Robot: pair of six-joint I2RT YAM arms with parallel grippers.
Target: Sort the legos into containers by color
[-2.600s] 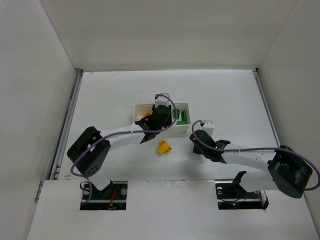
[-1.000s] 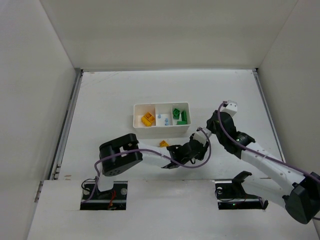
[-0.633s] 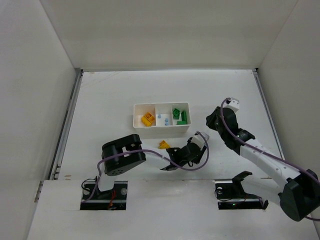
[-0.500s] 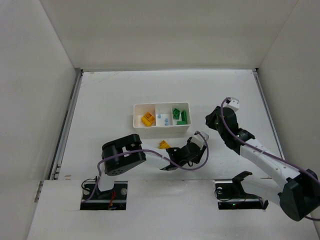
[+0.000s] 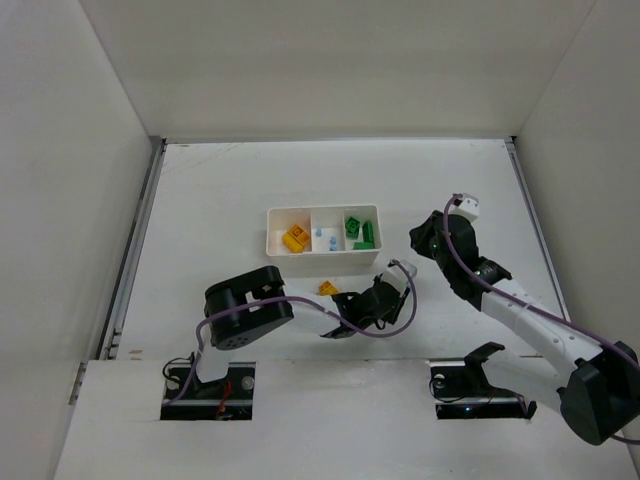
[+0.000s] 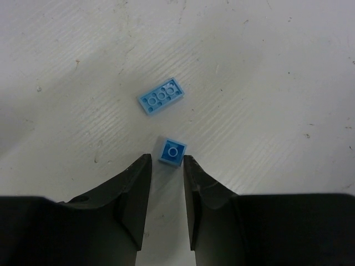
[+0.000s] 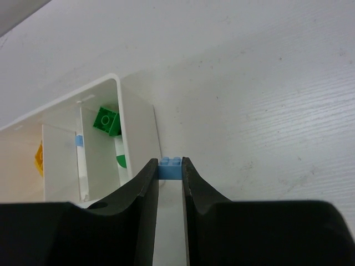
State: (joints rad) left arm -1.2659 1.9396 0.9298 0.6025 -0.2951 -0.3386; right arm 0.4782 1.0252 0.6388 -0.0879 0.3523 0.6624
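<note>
The white tray (image 5: 372, 256) holds yellow legos (image 5: 294, 238) in its left compartment, tiny pale blue ones (image 5: 321, 239) in the middle and green ones (image 5: 358, 230) on the right. A yellow lego (image 5: 327, 288) lies on the table in front of it. My left gripper (image 6: 167, 160) is open and low over the table. A small pale blue lego (image 6: 172, 151) lies just past its tips, and a longer blue lego (image 6: 161, 95) lies beyond. My right gripper (image 7: 170, 164) is shut on a pale blue lego (image 7: 170, 168) beside the tray's right end (image 7: 138, 133).
In the top view my left gripper (image 5: 385, 297) sits in front of the tray's right part and hides the two blue legos. My right gripper (image 5: 420, 238) is to the right of the tray. White walls enclose the table on three sides.
My left arm left the tray and swung down in front of it, then settled. My right arm rose from the table towards the tray's right end.
</note>
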